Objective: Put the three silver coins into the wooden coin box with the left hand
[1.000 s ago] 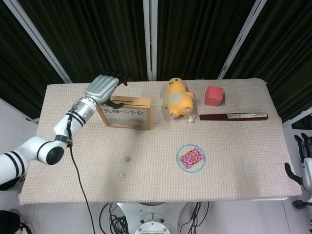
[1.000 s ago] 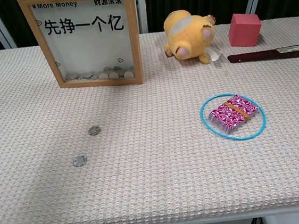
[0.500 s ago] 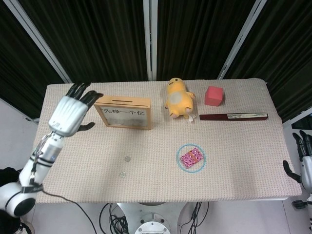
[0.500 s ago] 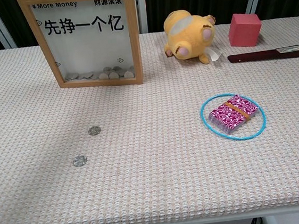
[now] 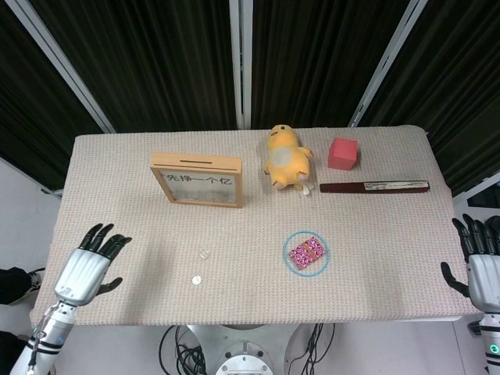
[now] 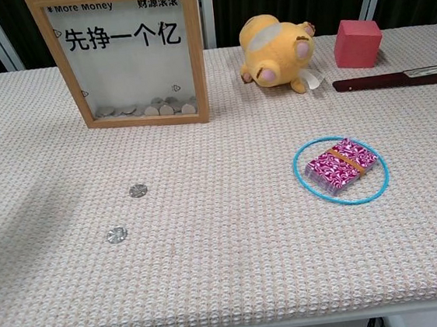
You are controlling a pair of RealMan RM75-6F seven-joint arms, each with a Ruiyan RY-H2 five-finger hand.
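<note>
The wooden coin box (image 5: 198, 180) (image 6: 130, 54) stands upright at the back left of the table, with several coins lying behind its clear front. Two silver coins lie on the cloth in front of it: one (image 5: 204, 254) (image 6: 137, 191) nearer the box, the other (image 5: 197, 280) (image 6: 117, 235) closer to the front edge. My left hand (image 5: 86, 270) hovers at the table's front left corner, fingers spread and empty, well left of the coins. My right hand (image 5: 483, 266) hangs off the table's right edge, fingers apart, holding nothing. The chest view shows neither hand.
A yellow plush toy (image 5: 284, 158) lies right of the box. A red cube (image 5: 343, 153) and a dark flat stick (image 5: 374, 187) sit at the back right. A blue ring (image 5: 305, 252) encircles a pink patterned packet (image 5: 306, 253) near the middle.
My left hand has drawn back from the top of the coin box, moving left and toward the front, to the table's front left corner. The right hand has barely moved at the right edge.
</note>
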